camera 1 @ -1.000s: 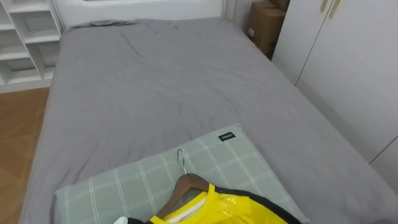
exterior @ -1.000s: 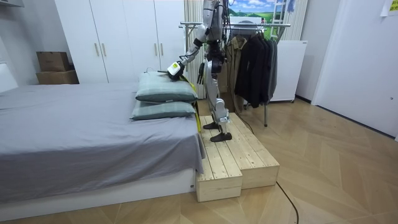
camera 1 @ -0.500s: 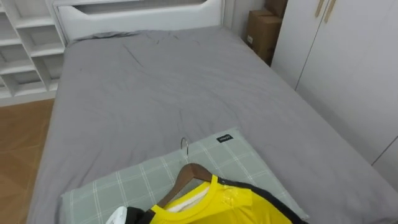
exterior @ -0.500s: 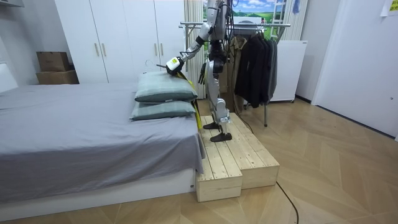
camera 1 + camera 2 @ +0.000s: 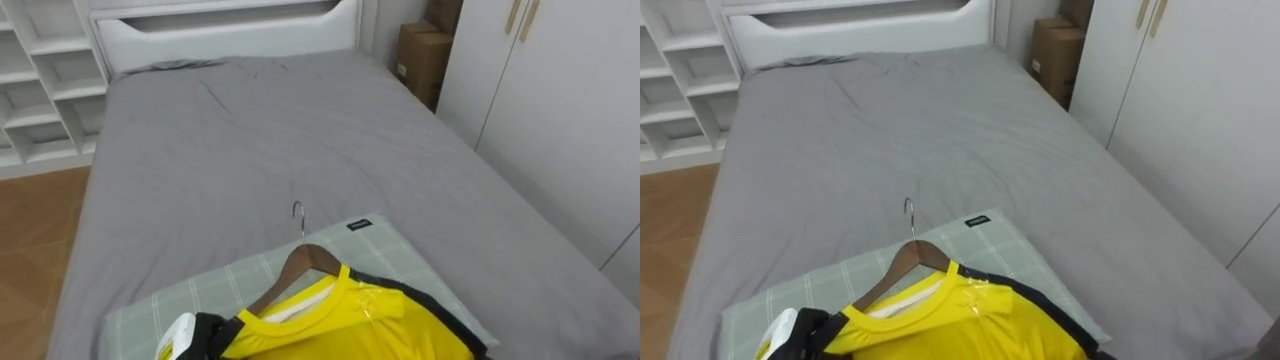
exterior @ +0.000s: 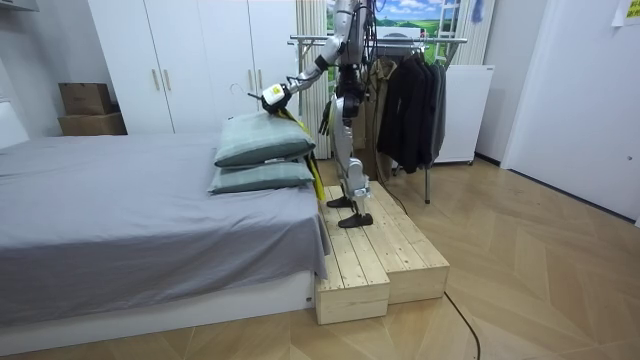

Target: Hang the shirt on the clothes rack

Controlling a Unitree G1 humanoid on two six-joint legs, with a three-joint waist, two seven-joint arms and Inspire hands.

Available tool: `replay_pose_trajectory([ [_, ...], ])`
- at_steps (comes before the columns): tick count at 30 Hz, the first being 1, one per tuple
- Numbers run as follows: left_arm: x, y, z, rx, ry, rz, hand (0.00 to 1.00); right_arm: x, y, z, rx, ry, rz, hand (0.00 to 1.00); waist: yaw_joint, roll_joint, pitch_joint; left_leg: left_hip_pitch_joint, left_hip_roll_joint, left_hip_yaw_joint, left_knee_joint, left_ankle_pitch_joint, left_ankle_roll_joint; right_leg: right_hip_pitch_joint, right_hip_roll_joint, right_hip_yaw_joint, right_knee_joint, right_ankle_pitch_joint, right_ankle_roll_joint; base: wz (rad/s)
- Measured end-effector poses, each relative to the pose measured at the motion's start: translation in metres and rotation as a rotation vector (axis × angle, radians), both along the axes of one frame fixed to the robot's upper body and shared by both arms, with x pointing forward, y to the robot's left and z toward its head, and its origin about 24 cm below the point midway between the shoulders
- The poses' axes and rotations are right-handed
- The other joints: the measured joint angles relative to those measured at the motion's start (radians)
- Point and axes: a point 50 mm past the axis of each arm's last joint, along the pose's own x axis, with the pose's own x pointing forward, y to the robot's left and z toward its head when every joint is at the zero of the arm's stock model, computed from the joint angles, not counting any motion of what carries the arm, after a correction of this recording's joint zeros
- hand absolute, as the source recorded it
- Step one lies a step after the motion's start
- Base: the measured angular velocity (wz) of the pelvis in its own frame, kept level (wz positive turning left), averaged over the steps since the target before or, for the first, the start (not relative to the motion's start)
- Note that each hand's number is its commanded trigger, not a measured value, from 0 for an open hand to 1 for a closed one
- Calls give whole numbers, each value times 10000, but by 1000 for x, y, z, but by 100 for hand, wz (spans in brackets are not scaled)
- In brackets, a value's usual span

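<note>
Left hand (image 5: pixel 205 335) grips the yellow shirt (image 5: pixel 350 325) on its wooden hanger (image 5: pixel 310 258), just above the checked pillow (image 5: pixel 210 290). Held by one shoulder, the shirt could slip off if the hanger tips.

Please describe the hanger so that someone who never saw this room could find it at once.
On the grey bed, look at the green checked pillow at the near end. The hanger is over it, inside a yellow shirt's collar. It is the only brown wooden thing there, with a thin metal hook.
</note>
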Motion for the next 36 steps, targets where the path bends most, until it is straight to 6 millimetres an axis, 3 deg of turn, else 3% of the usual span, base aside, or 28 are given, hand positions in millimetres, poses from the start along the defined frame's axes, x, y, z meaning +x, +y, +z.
replay_pose_trajectory([
  [9,26,19,42,204,-2147,902,100,-1,-4,0,-191,16,-357,0,60,134,30,-55,19,-53,92,2,-4,-32,10,-12,-4,5,-8,0],
  [14,31,24,54,258,-2566,1075,100,-1,-8,1,-296,16,-339,0,67,217,24,-41,12,-136,133,3,-5,-5,-5,-37,1,6,-11,0],
  [22,32,24,56,227,-2707,1062,100,-1,-14,2,-570,16,-313,0,65,218,24,-23,-12,-485,128,3,-5,11,-2,-40,2,8,-13,0],
  [36,32,35,60,325,-2920,1492,100,1,-23,4,-1460,-10,-417,0,-181,190,49,-49,-22,-541,97,3,-4,-1,-12,-87,-18,7,-13,0],
])
